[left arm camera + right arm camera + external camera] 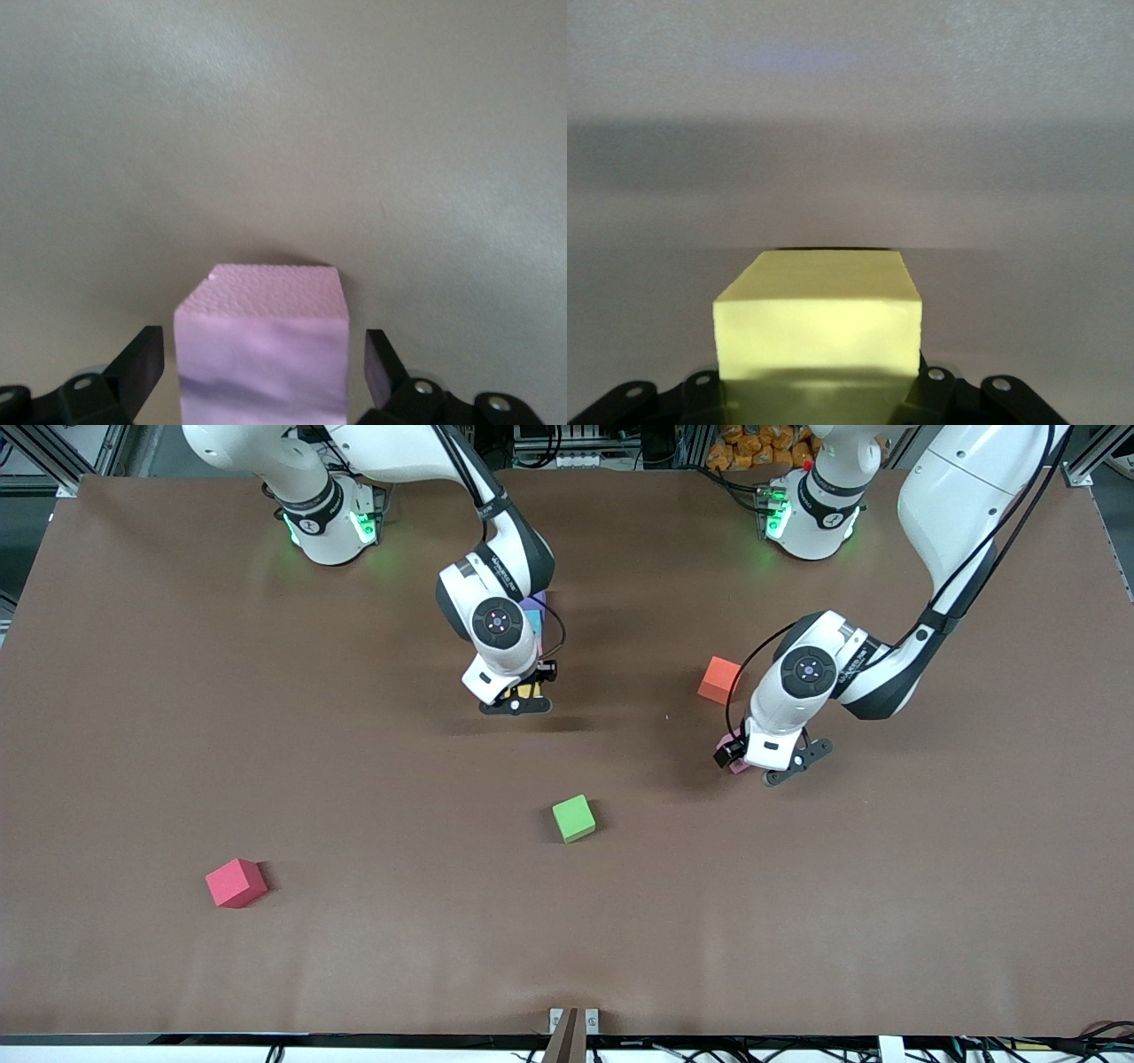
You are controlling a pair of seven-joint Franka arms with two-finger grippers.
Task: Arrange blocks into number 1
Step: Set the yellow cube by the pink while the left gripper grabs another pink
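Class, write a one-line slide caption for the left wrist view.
Left gripper open around a pink block resting on the brown table, fingers apart from its sides.

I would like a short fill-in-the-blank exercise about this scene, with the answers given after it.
1. The block between the fingers of the left gripper is ____ in colour.
2. The right gripper is shut on a ____ block.
3. The green cube lies ____ to the front camera than the orange cube.
4. The fingers of the left gripper stand apart from the block's sides, so this gripper is ____.

Missing words: pink; yellow; nearer; open
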